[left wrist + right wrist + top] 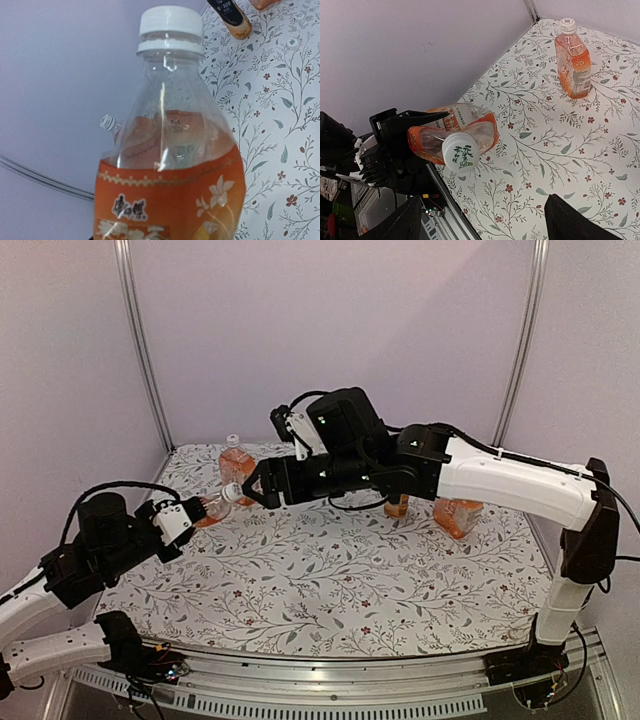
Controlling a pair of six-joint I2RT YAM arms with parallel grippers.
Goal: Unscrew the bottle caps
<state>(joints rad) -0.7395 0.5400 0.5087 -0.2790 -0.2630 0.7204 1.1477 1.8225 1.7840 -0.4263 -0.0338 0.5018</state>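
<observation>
Pinching a bottle (470,122) around its labelled body with the left gripper (203,510), holding it tilted above the left edge of the surface (330,570) and pointing its white cap (461,151) at the right gripper (246,490). Holding the right gripper's fingers spread wide, hovering close in front of that cap. Leaving another capped bottle (573,62) standing upright at the back, well apart.
</observation>
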